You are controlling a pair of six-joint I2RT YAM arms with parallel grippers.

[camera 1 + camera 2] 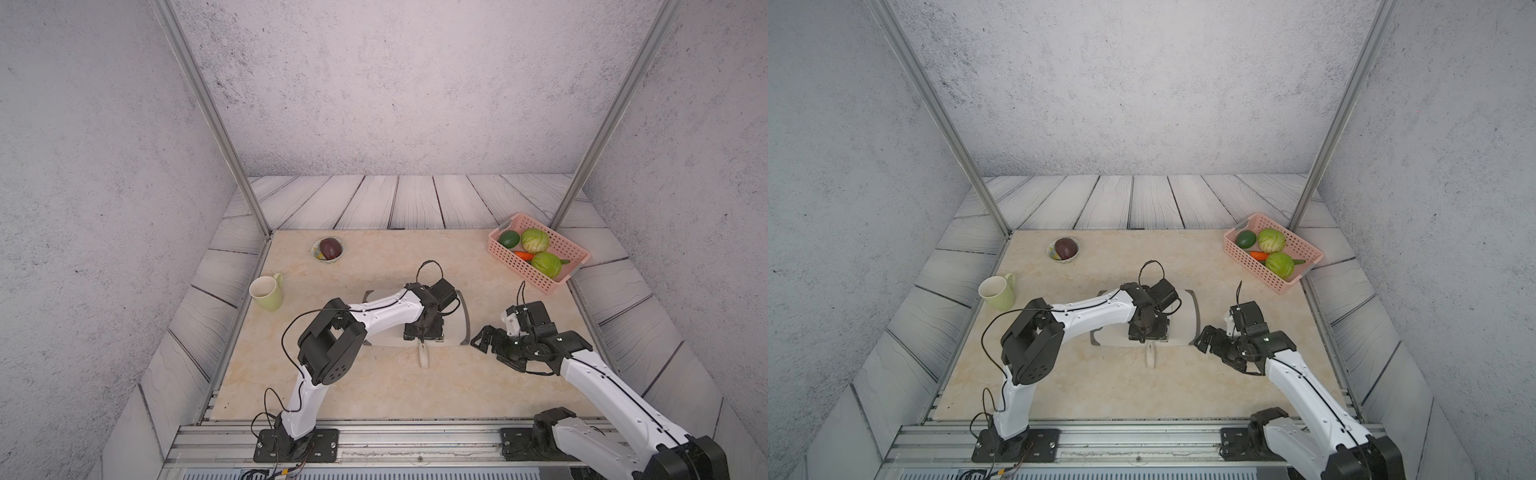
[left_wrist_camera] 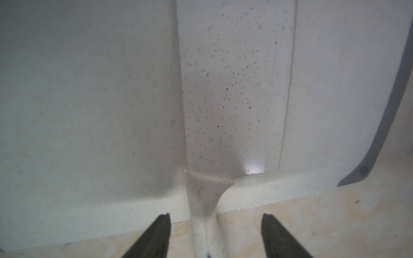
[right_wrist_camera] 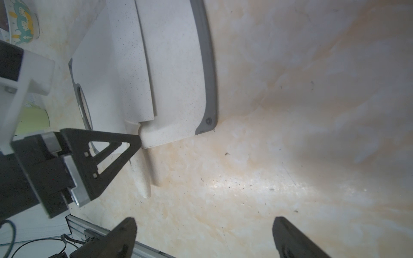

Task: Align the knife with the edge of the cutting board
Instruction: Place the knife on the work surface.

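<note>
The cutting board (image 1: 456,322) (image 1: 1184,320) lies flat mid-table, with dark grey trims at its ends. The knife (image 2: 234,89) (image 3: 134,67) rests with its speckled blade flat on the board (image 2: 89,89) (image 3: 176,67), crosswise. Its pale handle (image 1: 423,355) (image 1: 1150,357) sticks out over the near edge onto the table. My left gripper (image 2: 215,215) (image 1: 422,338) hangs over that edge, open, one finger on each side of the handle with a gap to both. My right gripper (image 3: 204,221) (image 1: 478,338) is open and empty just off the board's right end.
A pink basket (image 1: 579,249) of vegetables sits at the back right. A green mug (image 1: 268,293) stands at the left, and a small bowl (image 1: 328,248) with a dark fruit sits behind it. A metal rail (image 1: 395,436) runs along the front.
</note>
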